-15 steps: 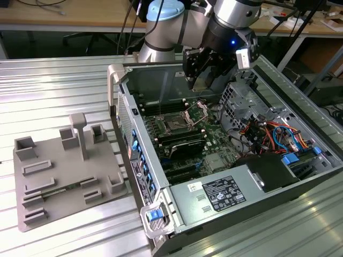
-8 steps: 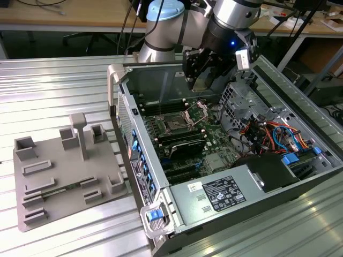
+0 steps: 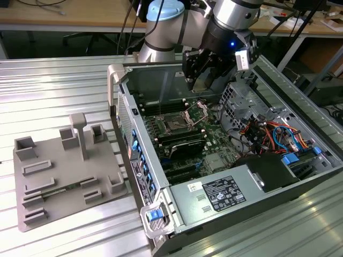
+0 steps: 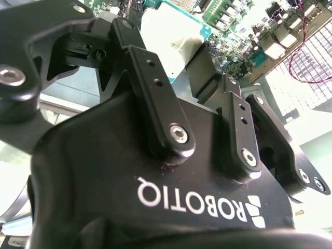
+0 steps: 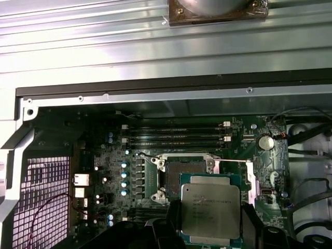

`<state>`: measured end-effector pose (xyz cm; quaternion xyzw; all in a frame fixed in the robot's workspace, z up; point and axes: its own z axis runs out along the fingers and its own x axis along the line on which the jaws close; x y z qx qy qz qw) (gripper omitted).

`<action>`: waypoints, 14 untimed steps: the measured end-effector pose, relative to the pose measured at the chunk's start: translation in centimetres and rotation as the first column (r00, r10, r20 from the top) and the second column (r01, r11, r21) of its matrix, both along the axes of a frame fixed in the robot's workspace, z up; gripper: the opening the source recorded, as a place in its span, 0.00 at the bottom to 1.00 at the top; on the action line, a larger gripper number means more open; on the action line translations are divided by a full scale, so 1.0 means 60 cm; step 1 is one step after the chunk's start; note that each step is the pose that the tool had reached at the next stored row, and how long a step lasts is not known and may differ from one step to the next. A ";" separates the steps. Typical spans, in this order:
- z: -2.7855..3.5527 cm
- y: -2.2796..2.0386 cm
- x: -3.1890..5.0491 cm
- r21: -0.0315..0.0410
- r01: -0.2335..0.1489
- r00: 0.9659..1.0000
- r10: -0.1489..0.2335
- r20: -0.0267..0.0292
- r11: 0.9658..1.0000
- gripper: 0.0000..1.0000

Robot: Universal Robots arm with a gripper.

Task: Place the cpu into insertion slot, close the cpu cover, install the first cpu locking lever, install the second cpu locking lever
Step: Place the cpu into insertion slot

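1. The cpu (image 5: 210, 205) is, by my judgement, light and stiff but fragile. Its underside contacts and the pins of the slot (image 5: 179, 174) would not forgive a scrape or a tilted drop. The safe hold is on two opposite edges, never on the faces.
2. It is a flat square with a dull silver-grey lid that carries fine print. A thin green border shows round the lid in the first wrist view.
3. The gripper (image 5: 210, 220) is closed wide on the chip. One dark finger (image 5: 252, 225) presses one edge and its partner presses the opposite edge, and the lid faces the wrist camera.
4. In the exterior view the gripper (image 3: 202, 80) hangs in the air over the open case (image 3: 140, 166). The slot (image 3: 174, 126) lies at about seven o'clock from it, well apart, so the chip is not seated.
5. The slot is a dark square with a silvery rim, and nothing sits in it. The cover (image 3: 197, 111) appears to stand raised at about one o'clock of the slot, though I cannot make out its hinge.
6. Long black memory slots (image 5: 176, 136) run just beside the slot on the green board (image 5: 259, 161).
7. A grey tray (image 3: 59, 171) of holders sits on the ribbed metal table (image 3: 53, 80) at nine o'clock of the case.
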<state>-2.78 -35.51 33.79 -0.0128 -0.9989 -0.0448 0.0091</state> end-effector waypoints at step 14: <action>-0.005 0.0000 0.000 0.000 0.000 1.000 0.000 0.000 1.000 0.55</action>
